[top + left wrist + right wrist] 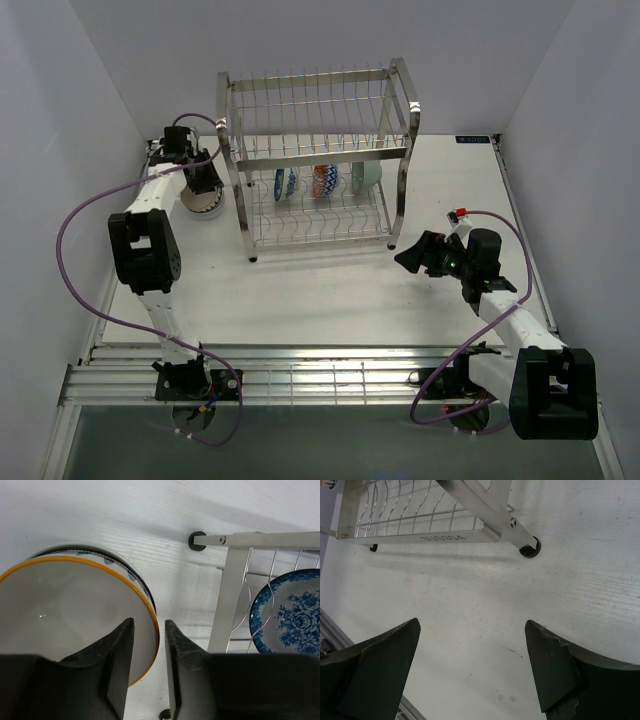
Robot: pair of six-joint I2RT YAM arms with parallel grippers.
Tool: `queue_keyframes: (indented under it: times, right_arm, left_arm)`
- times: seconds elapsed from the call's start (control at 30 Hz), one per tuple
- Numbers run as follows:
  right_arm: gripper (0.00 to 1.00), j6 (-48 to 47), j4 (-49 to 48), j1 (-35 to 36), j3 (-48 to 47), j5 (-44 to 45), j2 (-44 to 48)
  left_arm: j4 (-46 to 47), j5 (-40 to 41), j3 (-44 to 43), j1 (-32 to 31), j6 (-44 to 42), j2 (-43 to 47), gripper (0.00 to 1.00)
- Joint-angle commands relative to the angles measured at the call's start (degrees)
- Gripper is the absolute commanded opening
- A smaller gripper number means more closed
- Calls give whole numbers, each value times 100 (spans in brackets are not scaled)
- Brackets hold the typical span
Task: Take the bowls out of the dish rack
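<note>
The dish rack stands at the back of the table. On its lower tier three bowls stand on edge: blue-and-white, red-blue patterned and mint green. Left of the rack, a white bowl with an orange rim sits nested in a blue-patterned bowl on the table. My left gripper straddles the orange rim, one finger inside and one outside, with small gaps on both sides. It also shows in the top view. My right gripper is wide open and empty over bare table, right of the rack.
The rack's left post and foot lie close to the right of the stacked bowls. The blue floral bowl shows behind the rack wires. The rack's front right foot is just ahead of my right gripper. Walls close in on both sides.
</note>
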State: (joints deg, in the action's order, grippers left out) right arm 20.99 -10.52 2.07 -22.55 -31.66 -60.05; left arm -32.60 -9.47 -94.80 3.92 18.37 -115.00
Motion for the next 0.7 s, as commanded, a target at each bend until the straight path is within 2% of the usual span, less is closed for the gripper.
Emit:
queue_keyframes:
  times: [0.0, 0.13, 0.4, 0.67]
  right_arm:
    - [91, -43, -160, 39, 13, 2, 2]
    - [91, -52, -152, 31, 5, 19, -24]
    - [91, -69, -108, 31, -13, 37, -33]
    - [91, -95, -20, 31, -31, 169, -15]
  left_arm:
    - [-27, 130, -179, -85, -106, 57, 43]
    - [-27, 297, -240, -129, -106, 162, 47]
    - [-27, 376, -311, -129, -123, 285, 49]
    - [34, 701, 137, -129, -44, 1338, 59]
